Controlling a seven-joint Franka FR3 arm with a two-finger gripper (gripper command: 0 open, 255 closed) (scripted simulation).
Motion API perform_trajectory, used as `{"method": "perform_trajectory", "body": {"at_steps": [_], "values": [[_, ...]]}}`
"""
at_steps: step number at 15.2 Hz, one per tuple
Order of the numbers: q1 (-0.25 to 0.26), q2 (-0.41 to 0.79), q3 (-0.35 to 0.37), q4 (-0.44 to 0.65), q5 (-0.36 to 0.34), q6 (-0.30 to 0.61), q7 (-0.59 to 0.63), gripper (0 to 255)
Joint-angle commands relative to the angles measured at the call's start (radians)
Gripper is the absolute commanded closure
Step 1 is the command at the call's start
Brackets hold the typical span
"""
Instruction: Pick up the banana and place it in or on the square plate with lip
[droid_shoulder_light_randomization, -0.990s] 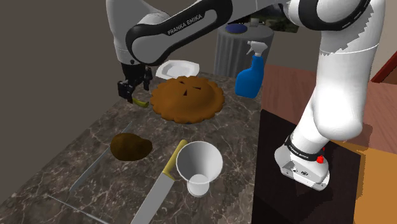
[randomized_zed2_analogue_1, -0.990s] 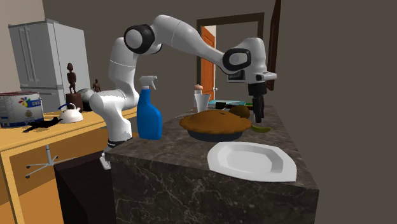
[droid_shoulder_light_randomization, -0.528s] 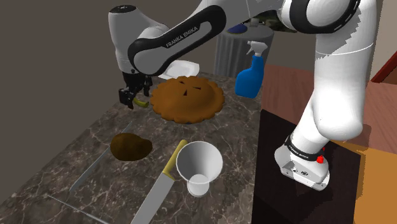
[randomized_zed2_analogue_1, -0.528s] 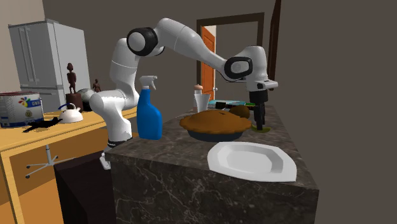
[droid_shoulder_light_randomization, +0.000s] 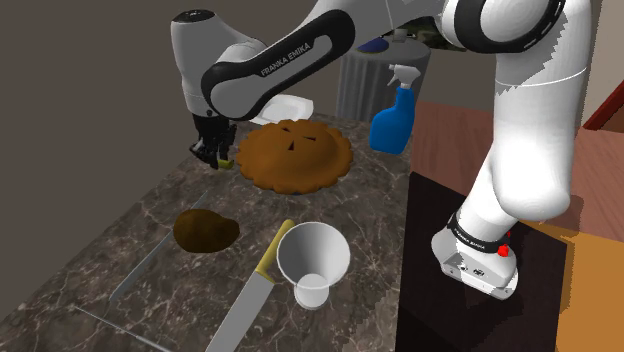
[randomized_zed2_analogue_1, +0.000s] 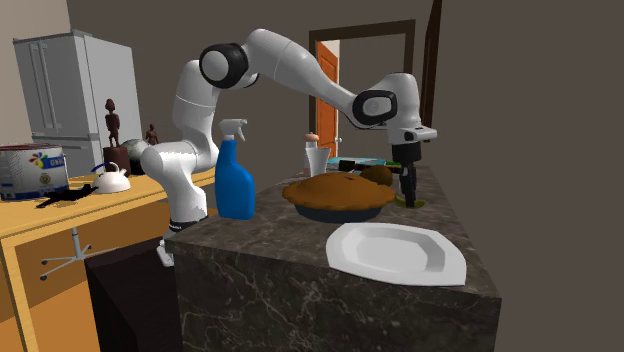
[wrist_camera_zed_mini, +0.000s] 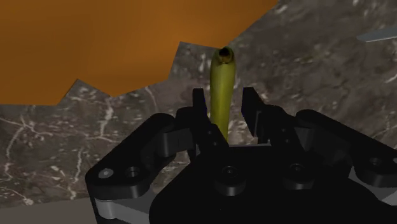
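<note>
So you're right at the grab: fingers (wrist_camera_zed_mini: 201, 105) spread either side of the banana (wrist_camera_zed_mini: 221, 83), which lies on the counter (wrist_camera_zed_mini: 305, 70) between them, unpinched. Pinching, lifting and carrying it to the white square plate (randomized_zed2_analogue_1: 395, 250), well away from the fingers, is all left.

Gripper (droid_shoulder_light_randomization: 212, 153) is low over the dark marbled countertop (droid_shoulder_light_randomization: 110, 260), just to the shoulder view's left of the brown pie (droid_shoulder_light_randomization: 295, 155). A yellow-green end of the banana (droid_shoulder_light_randomization: 227, 161) shows between gripper and pie. White square plate (droid_shoulder_light_randomization: 285, 106) lies behind the pie, partly hidden by the forearm. Blue spray bottle (droid_shoulder_light_randomization: 392, 122) stands right of the pie. Nearer the camera: brown lump (droid_shoulder_light_randomization: 205, 230), white funnel-shaped cup (droid_shoulder_light_randomization: 313, 260), yellow-handled knife (droid_shoulder_light_randomization: 250, 295).
</note>
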Motion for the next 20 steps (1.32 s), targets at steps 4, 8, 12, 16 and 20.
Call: {"method": "perform_trajectory", "body": {"at_steps": [4, 8, 12, 16, 20], "values": [[0.0, 0.0, 0.0, 0.0, 0.0, 0.0, 0.0, 255], [0.0, 0.0, 0.0, 0.0, 0.0, 0.0, 0.0, 255], [-0.002, -0.019, 0.005, 0.028, 0.01, -0.045, -0.008, 255], [-0.003, -0.035, 0.008, 0.059, 0.019, -0.092, -0.016, 255], [-0.003, -0.048, 0.012, 0.095, 0.027, -0.14, -0.023, 255]]}}
